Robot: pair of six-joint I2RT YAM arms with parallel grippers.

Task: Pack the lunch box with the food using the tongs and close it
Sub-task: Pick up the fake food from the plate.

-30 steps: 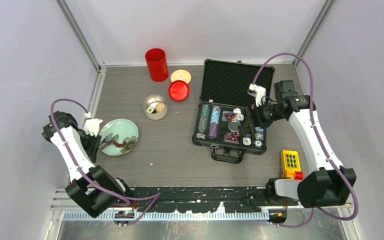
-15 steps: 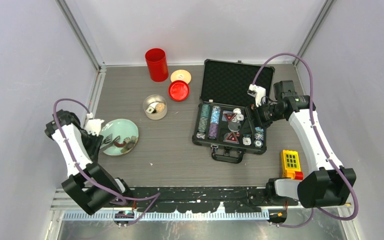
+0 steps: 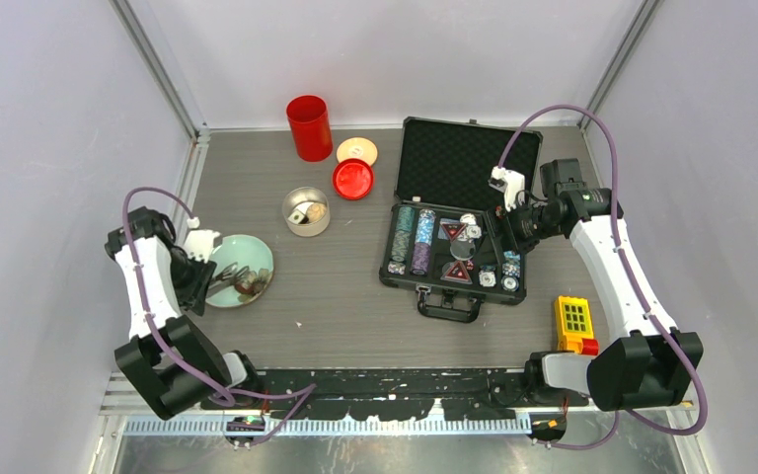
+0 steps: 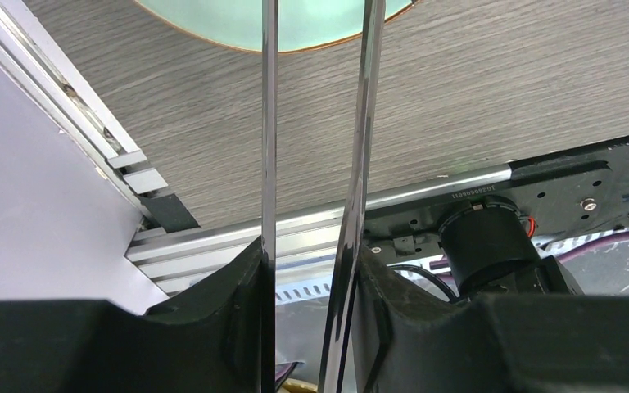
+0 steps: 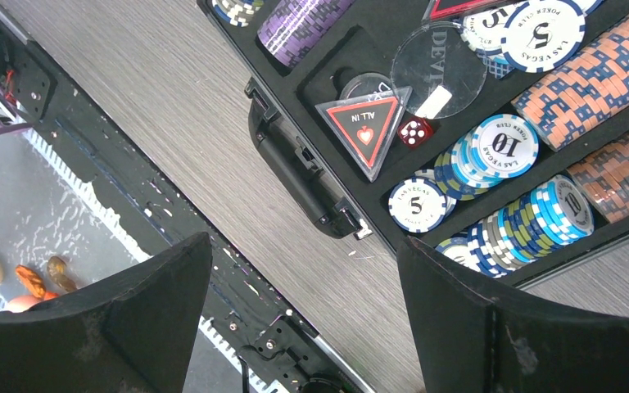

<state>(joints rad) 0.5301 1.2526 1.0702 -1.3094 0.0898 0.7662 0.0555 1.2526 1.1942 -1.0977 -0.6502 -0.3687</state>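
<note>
Grips the tongs (image 4: 269, 123) in the left gripper (image 4: 307, 254), about half closed, squeezing both thin arms. Points the tips over the green plate (image 3: 265, 255) at the left, with the food (image 3: 248, 284) not yet packed lying on its near part. Holds the right gripper (image 5: 303, 246) wide open and empty above the black poker case (image 3: 454, 212). Shows the lunch box (image 3: 306, 210) near the plate, behind it and to the right, uncovered, with a few pieces already inside, and its cream lid (image 3: 356, 150) further back beside a red lid (image 3: 352, 179).

Seems to be the step of picking one more piece from the plate. Cannot tell about contact of the tips with any piece: cut off in the wrist view, too small from above. For doing it well: bring the tips down on both sides of one piece only, close slowly, and stop at first firm contact, to avoid shooting a round morsel away. Then lift a little, travel low toward the tin, and release only when fully above its opening
</note>
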